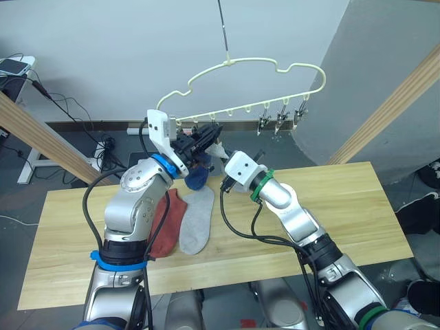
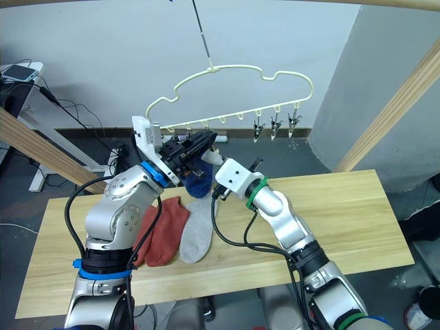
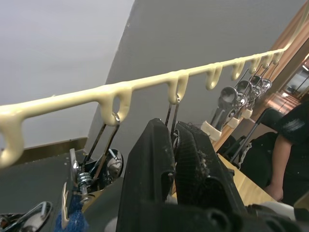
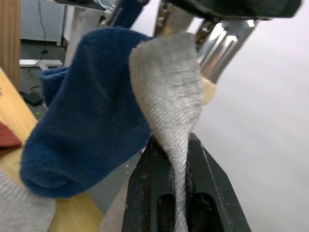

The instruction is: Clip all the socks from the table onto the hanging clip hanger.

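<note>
Grey knit sock (image 4: 169,101), soft and limp, is pinched at its edge in the right claw (image 4: 170,159) and lifted to a metal clip (image 4: 219,43) on the clip hanger (image 1: 275,69), beside a hanging blue sock (image 4: 82,116); left claw (image 3: 174,145) squeezes a clip; three socks lie on the worktop (image 1: 344,206)

both arms are silver-grey metal with rounded joint housings. the left arm (image 1: 134,206) has blue rings at wrist and upper arm, and a white angular camera bracket above the wrist ring. the right arm (image 1: 295,220) has green rings, a white block beside the wrist ring, and looping black cables.
</note>
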Controlling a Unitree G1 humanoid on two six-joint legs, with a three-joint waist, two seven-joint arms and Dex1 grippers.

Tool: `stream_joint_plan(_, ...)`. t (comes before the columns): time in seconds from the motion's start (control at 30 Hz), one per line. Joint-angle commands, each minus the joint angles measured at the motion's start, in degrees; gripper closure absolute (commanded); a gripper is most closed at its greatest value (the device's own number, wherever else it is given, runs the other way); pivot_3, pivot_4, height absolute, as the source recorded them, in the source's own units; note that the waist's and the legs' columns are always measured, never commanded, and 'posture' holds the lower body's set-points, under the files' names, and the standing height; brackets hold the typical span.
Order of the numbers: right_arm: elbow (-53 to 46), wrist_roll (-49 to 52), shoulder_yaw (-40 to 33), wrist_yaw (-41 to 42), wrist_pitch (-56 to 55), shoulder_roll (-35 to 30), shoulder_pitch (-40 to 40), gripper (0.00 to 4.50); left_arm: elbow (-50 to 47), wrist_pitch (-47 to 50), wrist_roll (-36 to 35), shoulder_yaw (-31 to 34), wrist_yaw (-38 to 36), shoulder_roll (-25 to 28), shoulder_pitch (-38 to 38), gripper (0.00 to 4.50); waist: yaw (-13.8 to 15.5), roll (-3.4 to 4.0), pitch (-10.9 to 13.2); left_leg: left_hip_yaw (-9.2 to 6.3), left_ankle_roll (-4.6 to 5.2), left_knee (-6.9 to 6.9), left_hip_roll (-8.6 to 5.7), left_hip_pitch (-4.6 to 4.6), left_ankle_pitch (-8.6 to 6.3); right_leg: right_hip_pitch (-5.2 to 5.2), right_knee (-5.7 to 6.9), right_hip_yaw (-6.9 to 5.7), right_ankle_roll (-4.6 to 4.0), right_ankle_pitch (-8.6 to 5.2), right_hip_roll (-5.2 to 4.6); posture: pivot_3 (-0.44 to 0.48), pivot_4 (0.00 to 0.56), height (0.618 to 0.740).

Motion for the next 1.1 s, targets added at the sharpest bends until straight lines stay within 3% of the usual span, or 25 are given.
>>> stream_joint_plan(0.03,-0.87,0.09,-0.71,-0.57,-1.35,0.74,-0.99,4.5,-2.43,0.17,-0.53,-0.31,-0.6,0.42,0.45,4.41,0.0,0.0,0.0,0.0,0.0,0.0,0.0,0.0,0.0,0.0,0.0,0.0,0.0,0.0,0.0,-0.279,0.302,0.732)
stream_joint_plan(0.27,-0.53,-0.08,-0.98,-0.82,-1.74,0.98,-1.68,4.5,-2.85,2.87,-2.77,-0.08,-1.45,0.72,0.89,4.41,0.0,0.0,0.0,0.0,0.0,0.0,0.0,0.0,0.0,0.0,0.01,0.0,0.0,0.0,0.0,-0.28,0.301,0.732)
stream_joint_plan(0.63,1.34,-0.04,-0.91,-1.45,-3.16,2.18,-3.7,4.5,-5.1,7.13,-4.0,-0.37,-4.02,4.04,3.51,1.01,-0.03,0.0,0.0,-0.01,0.0,0.0,0.0,0.0,0.0,-0.01,0.03,-0.01,-0.01,0.01,0.0,-0.273,0.294,0.732)
stream_joint_plan(0.93,1.37,2.34,-0.87,1.29,-3.94,3.08,-3.3,4.5,-4.66,6.1,-2.64,0.39,-3.92,5.83,4.66,1.01,-0.02,0.0,0.0,-0.02,0.0,0.0,0.01,0.0,0.0,-0.01,0.03,-0.02,-0.02,0.01,-0.01,-0.267,0.29,0.732)
stream_joint_plan(1.1,-1.77,2.26,-0.21,3.75,-0.21,1.97,-1.54,3.0,-4.43,5.55,-2.32,0.5,-4.44,6.47,5.11,0.97,0.01,0.0,0.0,-0.02,0.0,0.0,0.01,0.0,0.0,-0.01,0.03,-0.02,-0.03,0.02,-0.01,-0.268,0.287,0.732)
